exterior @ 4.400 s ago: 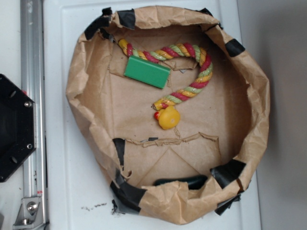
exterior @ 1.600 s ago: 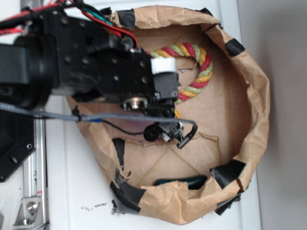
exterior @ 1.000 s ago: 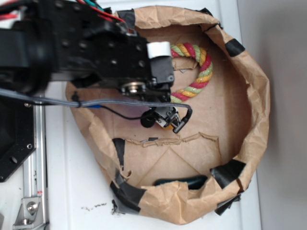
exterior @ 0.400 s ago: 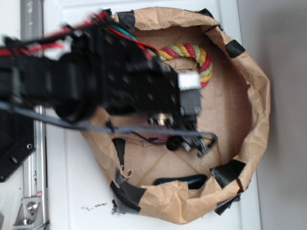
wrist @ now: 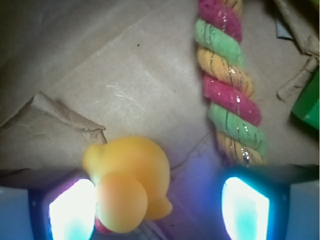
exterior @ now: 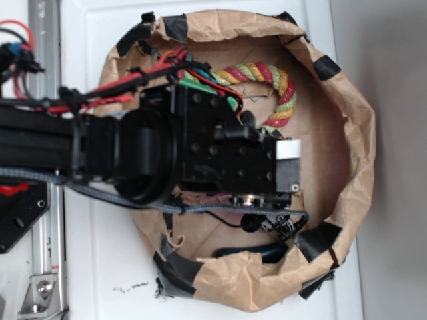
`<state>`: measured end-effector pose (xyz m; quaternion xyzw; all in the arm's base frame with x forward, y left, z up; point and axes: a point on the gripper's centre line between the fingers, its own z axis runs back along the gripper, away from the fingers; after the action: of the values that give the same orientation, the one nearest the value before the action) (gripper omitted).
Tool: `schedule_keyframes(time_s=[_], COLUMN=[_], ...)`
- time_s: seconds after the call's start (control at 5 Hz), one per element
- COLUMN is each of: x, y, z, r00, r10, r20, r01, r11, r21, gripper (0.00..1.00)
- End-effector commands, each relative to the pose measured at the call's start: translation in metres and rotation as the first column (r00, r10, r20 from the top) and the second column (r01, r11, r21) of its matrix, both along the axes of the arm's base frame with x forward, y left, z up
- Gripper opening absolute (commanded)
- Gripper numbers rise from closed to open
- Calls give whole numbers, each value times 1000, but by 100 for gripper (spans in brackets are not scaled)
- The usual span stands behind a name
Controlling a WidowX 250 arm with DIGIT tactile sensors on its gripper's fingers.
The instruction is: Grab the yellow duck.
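- No brand, label or readable writing shows on anything in either view.
- The black arm reaches in from the left across the paper basket, its red and black cables bunched on top, hiding most of the basket floor.
- In the wrist view the gripper stands with its two glowing fingers apart; the yellow duck sits between them, against the left finger, well clear of the right one.
- The duck cannot be seen in the exterior view; the arm covers it.
- The twisted rope toy lies just right of the duck, with a green block at the right edge.
- The basket is crumpled brown paper patched with black tape, standing on a white surface.
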<state>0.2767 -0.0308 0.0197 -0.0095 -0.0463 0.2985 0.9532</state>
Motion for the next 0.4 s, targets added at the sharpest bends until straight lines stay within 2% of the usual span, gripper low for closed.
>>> schedule_keyframes(time_s=[0.0,0.2], x=[15,20], y=[13,19], z=[-3,-4], r00=[1000,999], r10=[-16,-10], r20=[23,35], r01=[15,10], r11=[1000,1000], r21=[25,23], gripper=[100,0])
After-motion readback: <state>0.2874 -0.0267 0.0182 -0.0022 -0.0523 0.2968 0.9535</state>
